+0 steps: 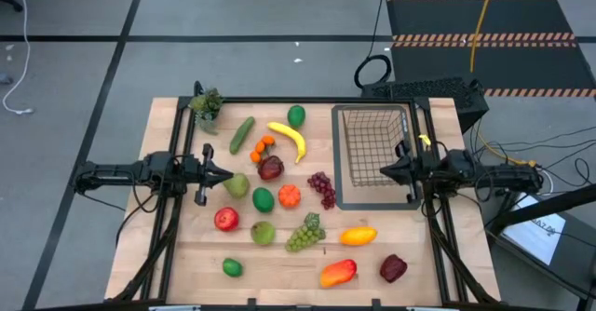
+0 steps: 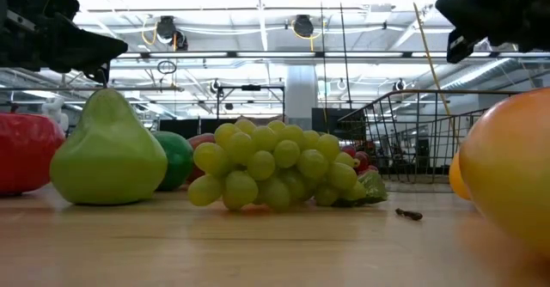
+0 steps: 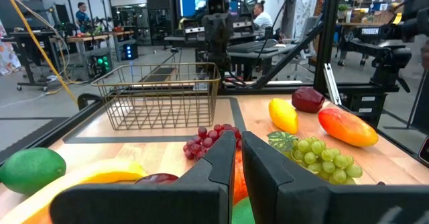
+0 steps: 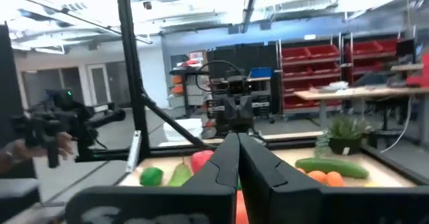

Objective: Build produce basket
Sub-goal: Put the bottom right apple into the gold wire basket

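The produce lies spread over the wooden table: a banana [image 1: 289,140], a cucumber [image 1: 242,134], purple grapes [image 1: 322,188], green grapes [image 1: 305,232], a pear [image 1: 237,185], a red apple [image 1: 226,219], a mango [image 1: 338,273] and more. The wire basket [image 1: 346,153] stands on a flat dark tray [image 1: 372,202] at the far right, and no produce shows inside it. My left gripper [image 1: 230,173] hovers shut at the left, pointing level toward the pear. My right gripper [image 1: 382,169] hovers shut at the basket's right side, above the tray.
A small potted plant [image 1: 206,108] stands at the far left corner. A dark red fruit [image 1: 393,268] and a lime [image 1: 232,267] lie near the front edge. Black frame rails run along both sides of the table. Bare wood shows along the left edge.
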